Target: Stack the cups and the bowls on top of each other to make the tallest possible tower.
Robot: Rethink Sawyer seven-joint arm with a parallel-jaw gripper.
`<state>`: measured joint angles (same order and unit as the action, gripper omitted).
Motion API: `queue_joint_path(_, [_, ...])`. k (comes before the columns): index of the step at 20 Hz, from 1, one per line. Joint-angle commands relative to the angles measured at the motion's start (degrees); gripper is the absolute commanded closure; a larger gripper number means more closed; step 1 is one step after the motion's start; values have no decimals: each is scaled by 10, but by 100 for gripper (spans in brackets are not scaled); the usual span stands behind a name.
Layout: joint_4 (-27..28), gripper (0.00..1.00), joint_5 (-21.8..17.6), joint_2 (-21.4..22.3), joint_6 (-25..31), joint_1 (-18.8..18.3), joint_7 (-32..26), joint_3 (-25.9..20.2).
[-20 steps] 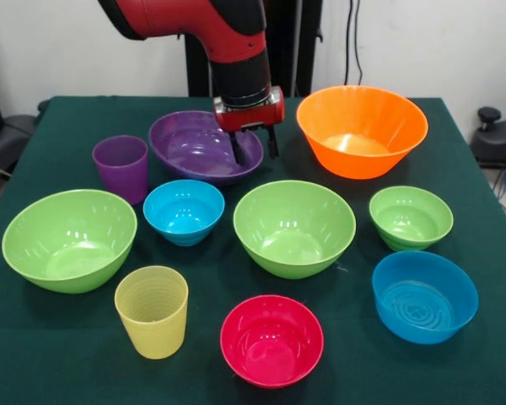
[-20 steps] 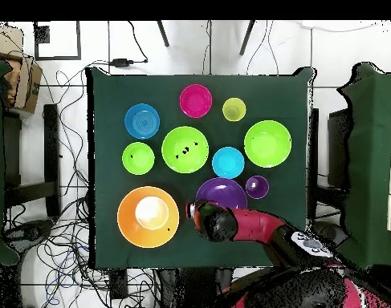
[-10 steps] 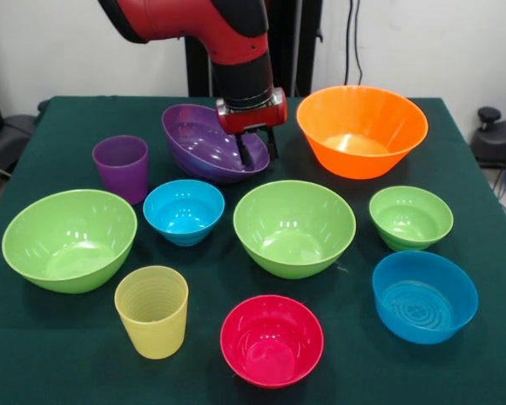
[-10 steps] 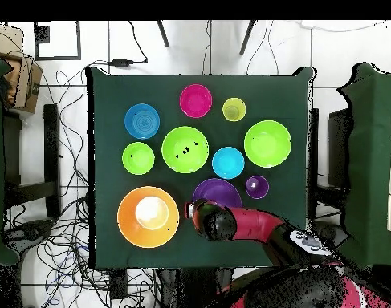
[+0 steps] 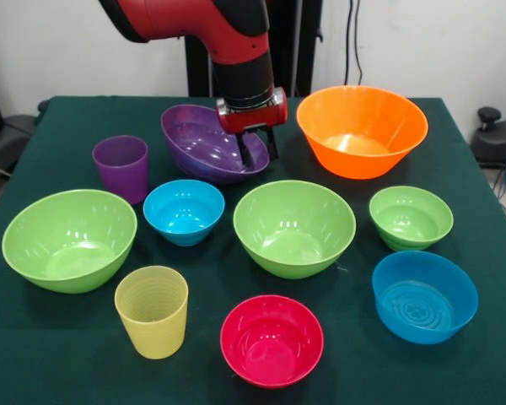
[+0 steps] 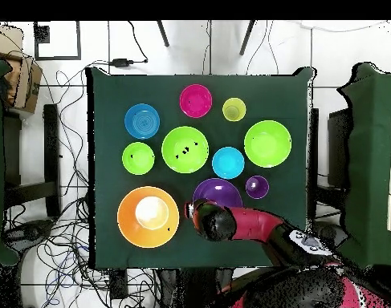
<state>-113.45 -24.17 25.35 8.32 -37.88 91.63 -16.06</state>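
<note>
1 tool [image 5: 259, 148] grips the tilted purple bowl's [image 5: 204, 145] rim, pressing that side down beside the orange bowl [image 5: 362, 131].

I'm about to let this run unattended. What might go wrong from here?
The purple bowl rests tilted on the table, held only at its rim, so it may slip or tip. The orange bowl sits close beside the gripper, so moving sideways may clip its rim. The purple cup stands close to the tilted bowl.

Purple bowl [image 5: 204, 145], orange bowl [image 5: 362, 129]
</note>
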Motion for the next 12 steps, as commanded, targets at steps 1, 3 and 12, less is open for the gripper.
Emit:
queue_joint_path(1, [48, 100, -25, -4, 7, 30, 24, -33])
queue_joint_path(3, [36, 100, -20, 18, 15, 35, 29, -30])
queue_joint_path(12, [-38, 100, 15, 159, 85, 47, 35, -37])
